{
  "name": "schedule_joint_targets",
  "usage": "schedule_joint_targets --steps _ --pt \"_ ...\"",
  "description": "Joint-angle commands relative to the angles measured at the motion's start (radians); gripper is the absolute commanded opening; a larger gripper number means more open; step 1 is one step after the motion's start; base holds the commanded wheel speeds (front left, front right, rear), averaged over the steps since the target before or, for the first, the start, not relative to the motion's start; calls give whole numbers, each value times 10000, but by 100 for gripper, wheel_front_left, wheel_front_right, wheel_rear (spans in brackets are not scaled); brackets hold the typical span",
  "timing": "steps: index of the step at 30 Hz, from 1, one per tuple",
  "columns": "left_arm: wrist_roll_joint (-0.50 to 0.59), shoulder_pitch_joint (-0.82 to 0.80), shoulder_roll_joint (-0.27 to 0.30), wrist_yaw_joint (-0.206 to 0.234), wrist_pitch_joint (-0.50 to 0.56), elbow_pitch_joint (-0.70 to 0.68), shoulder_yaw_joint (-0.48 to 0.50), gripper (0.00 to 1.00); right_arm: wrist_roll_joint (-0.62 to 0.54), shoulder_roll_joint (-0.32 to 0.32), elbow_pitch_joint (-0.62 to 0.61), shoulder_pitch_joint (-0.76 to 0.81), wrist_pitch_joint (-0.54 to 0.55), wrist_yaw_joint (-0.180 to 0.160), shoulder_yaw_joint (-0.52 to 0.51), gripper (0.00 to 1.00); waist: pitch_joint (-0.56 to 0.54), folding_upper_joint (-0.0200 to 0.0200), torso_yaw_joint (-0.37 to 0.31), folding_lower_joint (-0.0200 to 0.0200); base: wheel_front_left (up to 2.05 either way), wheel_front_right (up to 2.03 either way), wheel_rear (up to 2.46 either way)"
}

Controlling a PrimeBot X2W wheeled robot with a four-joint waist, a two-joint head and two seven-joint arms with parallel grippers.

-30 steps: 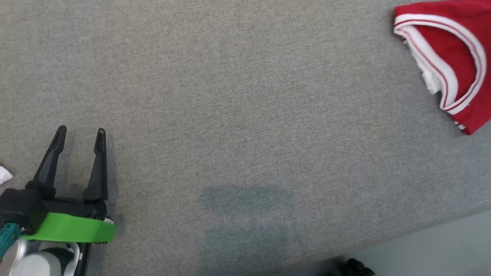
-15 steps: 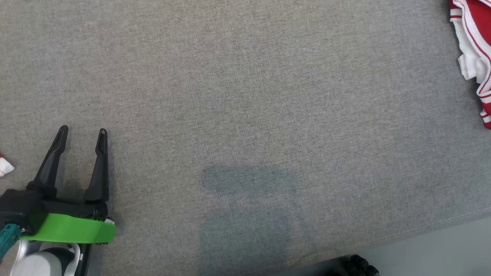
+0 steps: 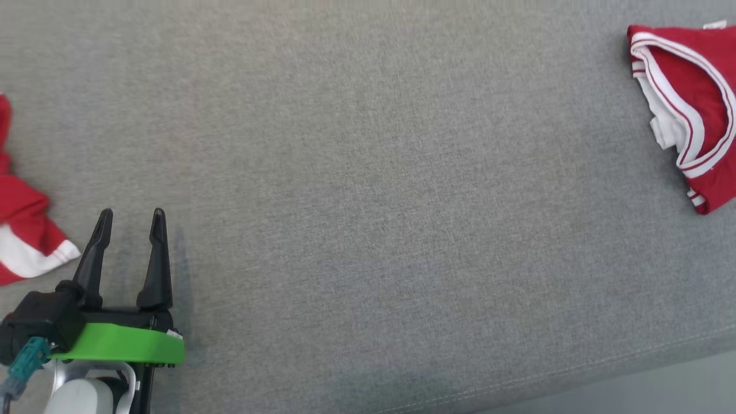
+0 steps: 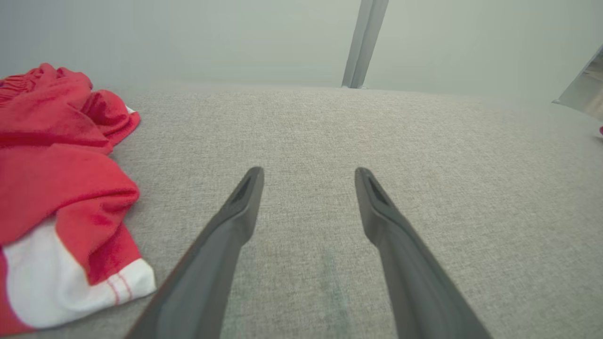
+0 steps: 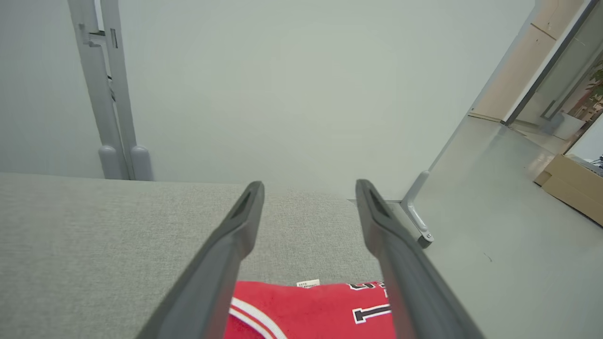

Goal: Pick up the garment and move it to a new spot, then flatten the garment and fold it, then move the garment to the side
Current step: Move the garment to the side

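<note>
Head view | folded red jersey (image 3: pixel 713 86) lies at far right of grey fabric surface (image 3: pixel 368 201) | left claw (image 3: pixel 132 213) released, empty, beside crumpled red cloth (image 3: pixel 23 213) | right claw (image 5: pixel 308 182) released, fingers spread over the jersey.

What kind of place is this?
Probably an indoor lab or office: a wide grey fabric-covered table, a grey metal post against a pale wall, and brown cardboard boxes.

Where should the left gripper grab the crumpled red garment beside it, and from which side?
Grip the white-banded hem corner of the crumpled garment. It sticks out toward the open left gripper, a free edge on the grey surface. Probably come from the garment's right, sweeping left, one finger sliding under.
</note>
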Motion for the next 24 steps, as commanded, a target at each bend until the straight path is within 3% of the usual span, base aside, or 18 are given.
schedule_joint_targets --steps 1,6,10,13,18,24 --pt "-69 169 -72 93 -94 154 52 100 200 118 -336 530 -160 -14 102 100 -1303 0 865 1 0 0 0" --pt "-159 424 -198 136 -418 906 286 100 414 473 -1880 2369 -606 -14 -33 100 -2323 0 1514 1 0 0 0" --pt "-152 518 -338 -1 -560 1489 395 100 506 1297 -2585 3826 -828 -14 -534 100 -2939 0 1893 1 0 0 0" --pt "-115 613 -418 -124 -620 1807 405 100 426 2081 -2852 4838 -943 -11 -753 100 -3299 0 2068 1 0 0 0" --pt "42 719 -591 -281 -627 2066 472 100 -92 2805 -2763 6097 -1059 -11 -926 100 -3793 0 2194 1 0 0 0" --pt "319 1308 -935 -439 -631 2101 852 100 -634 3969 -3012 7385 -1108 -12 -1379 100 -4290 0 1976 1 0 0 0"
